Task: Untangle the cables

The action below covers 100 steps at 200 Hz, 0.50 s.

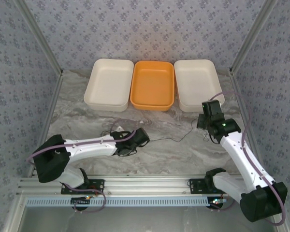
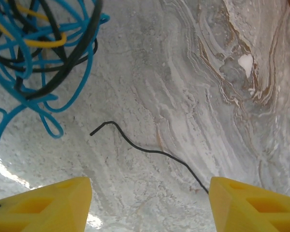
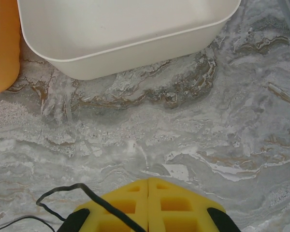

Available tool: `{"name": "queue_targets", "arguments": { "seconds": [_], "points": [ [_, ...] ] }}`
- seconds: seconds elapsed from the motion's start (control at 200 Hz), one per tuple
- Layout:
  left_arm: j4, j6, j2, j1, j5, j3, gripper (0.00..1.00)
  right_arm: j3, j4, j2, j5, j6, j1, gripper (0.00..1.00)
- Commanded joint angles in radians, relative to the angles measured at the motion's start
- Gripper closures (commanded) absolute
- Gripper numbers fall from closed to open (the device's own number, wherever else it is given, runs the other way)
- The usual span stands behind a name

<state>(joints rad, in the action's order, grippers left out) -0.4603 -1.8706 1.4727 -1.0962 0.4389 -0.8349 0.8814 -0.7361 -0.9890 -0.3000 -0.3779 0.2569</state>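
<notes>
**Top external view.** Three trays stood in a row at the far side of the marble table: a left white tray, an orange tray and a right white tray, each touching its neighbour. The left arm lay low across the near half of the table, with the left gripper pointing right. The cables were bunched at and under that gripper as thin dark loops. One black cable ran from there across the bare marble toward the right gripper, which was just in front of the right white tray. The state of the jaws could not be judged at this size.

**Left wrist view.** The left gripper was spread wide and held nothing, its yellow fingers far apart at the bottom corners. The tangle of blue, black and yellow cables lay on the marble at upper left, ahead of the left finger. The black cable lay flat in the gap. Its free end was near the tangle, and the rest passed out of sight at the right finger's inner edge.

**Right wrist view.** The right gripper was pressed together, pad against pad. The black cable looped at lower left and crossed the face of the left finger. Whether it was pinched could not be told. The right white tray stood near ahead, and the orange tray was at the left edge.
</notes>
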Motion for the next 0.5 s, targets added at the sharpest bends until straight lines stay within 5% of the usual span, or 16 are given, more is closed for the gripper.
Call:
{"name": "queue_targets", "arguments": {
  "seconds": [0.0,0.215,0.495],
  "points": [
    [0.023,-0.144,0.033,-0.01,0.055,-0.002,0.33,-0.006,-0.022,0.018,-0.013,-0.022,-0.008,1.0],
    [-0.024,-0.282,0.091,0.0,0.088,-0.015,0.39,-0.014,-0.013,0.033,0.002,-0.027,-0.01,1.0],
    [0.063,-0.275,0.181,0.051,0.019,-0.035,0.47,-0.028,-0.012,0.051,0.017,-0.029,-0.009,1.0]
  ]
}}
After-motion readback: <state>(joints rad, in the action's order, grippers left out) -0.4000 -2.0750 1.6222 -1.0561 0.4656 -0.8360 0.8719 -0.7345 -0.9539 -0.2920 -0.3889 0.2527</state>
